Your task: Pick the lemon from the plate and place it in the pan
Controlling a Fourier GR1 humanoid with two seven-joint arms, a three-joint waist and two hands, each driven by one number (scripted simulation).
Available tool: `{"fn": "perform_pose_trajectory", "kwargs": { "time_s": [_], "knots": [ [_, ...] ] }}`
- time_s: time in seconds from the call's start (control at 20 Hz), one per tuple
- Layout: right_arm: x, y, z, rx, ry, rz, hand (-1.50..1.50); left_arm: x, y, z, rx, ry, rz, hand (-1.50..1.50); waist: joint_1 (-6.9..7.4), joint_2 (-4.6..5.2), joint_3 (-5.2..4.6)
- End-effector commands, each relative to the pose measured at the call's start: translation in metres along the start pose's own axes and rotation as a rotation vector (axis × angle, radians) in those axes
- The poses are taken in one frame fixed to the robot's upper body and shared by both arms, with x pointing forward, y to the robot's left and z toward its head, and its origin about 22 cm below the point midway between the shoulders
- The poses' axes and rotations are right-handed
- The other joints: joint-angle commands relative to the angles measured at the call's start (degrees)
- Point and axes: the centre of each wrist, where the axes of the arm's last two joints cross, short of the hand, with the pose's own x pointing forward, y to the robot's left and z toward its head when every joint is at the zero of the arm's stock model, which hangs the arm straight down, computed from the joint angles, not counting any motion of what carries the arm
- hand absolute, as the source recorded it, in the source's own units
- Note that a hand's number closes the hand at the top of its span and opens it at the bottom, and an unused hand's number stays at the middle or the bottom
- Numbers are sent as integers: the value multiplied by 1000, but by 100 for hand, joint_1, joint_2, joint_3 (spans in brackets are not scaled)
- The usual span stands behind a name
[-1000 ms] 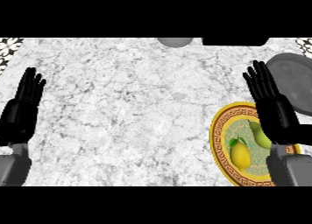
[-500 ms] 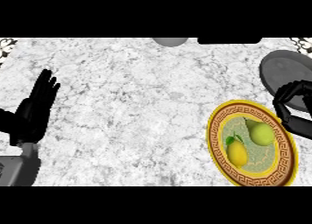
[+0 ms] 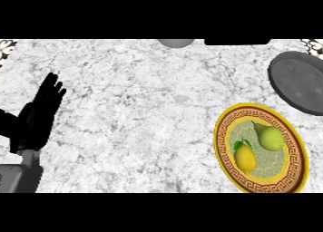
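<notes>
Two fruits, lemon (image 3: 245, 157) and pear (image 3: 271, 137), share the plate (image 3: 226, 154) near the pan (image 3: 302, 83); left hand (image 3: 38, 114) rests open.

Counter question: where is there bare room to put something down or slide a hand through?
The widest bare stretch of counter runs between the left hand and the plate. Crowded on the right: the pan sits above the plate, which holds the lemon and a pear.

Green pear (image 3: 271, 138) well right of the left hand (image 3: 40, 113); grey rounded object (image 3: 175, 42) beyond, at marble counter's (image 3: 137, 90) far edge.
</notes>
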Motion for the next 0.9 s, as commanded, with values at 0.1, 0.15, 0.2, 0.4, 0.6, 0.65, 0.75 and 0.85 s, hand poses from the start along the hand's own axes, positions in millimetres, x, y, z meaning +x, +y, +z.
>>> {"fn": "perform_pose_trajectory", "kwargs": {
  "time_s": [0.1, 0.15, 0.2, 0.4, 0.6, 0.65, 0.75, 0.85],
  "knots": [
    [39, -15, -14, 93, -24, 138, -150, -1, -8, 7, -9, 8, -12, 0, 81, 12, -9],
    [43, -7, -25, 132, -20, 193, -150, 3, -4, 2, -17, -6, 13, 0, 108, 19, -10],
    [32, -5, -40, 162, -9, 212, -150, 9, -15, 10, -22, -4, 12, 0, 199, 28, -6],
    [55, 5, -54, 285, 47, 383, -150, 2, -22, 0, -48, 3, -10, 0, 159, 38, -10],
    [74, 20, -76, 390, 106, 476, -150, -1, -17, 2, -25, -11, -3, 0, 179, 35, -12],
    [71, 26, -87, 417, 114, 488, -150, 11, 4, -10, -22, -18, 19, 0, 224, 52, -13],
    [69, 27, -87, 518, 177, 547, -150, 14, -14, -8, -52, -6, 3, 0, 207, 44, -11],
    [69, 46, -84, 644, 249, 585, -150, 15, -8, -5, -38, -5, -1, 0, 233, 39, -14]
  ]
}}
